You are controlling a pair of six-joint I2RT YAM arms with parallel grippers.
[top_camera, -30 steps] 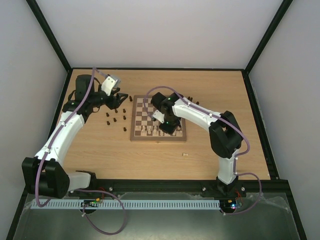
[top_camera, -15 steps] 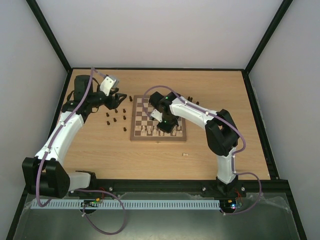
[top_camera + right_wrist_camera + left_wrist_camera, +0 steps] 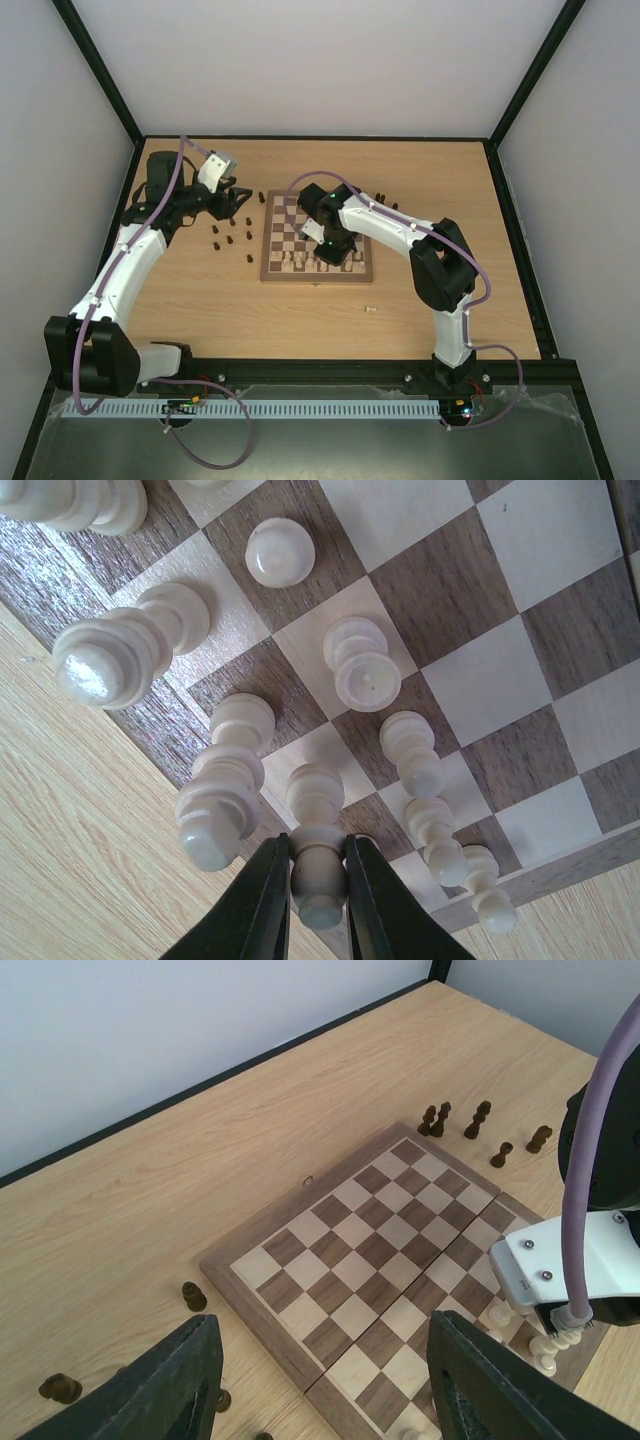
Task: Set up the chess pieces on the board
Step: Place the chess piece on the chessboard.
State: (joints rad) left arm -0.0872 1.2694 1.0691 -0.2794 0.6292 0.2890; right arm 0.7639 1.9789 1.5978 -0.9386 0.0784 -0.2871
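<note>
While the right gripper (image 3: 318,905) stood over the near rows of the board (image 3: 560,650), its fingers (image 3: 255,910) were almost closed on one pale piece (image 3: 318,865), touching it on both sides. Other pale pieces (image 3: 362,670) stood on squares just ahead of and beside the fingertips. The left gripper (image 3: 325,1390) hung about half open with nothing between its fingers, off the left side of the board. Dark pieces (image 3: 481,1118) stood on the table (image 3: 150,1190) well ahead of it, past the board. Several more stood just beside its fingers.
</note>
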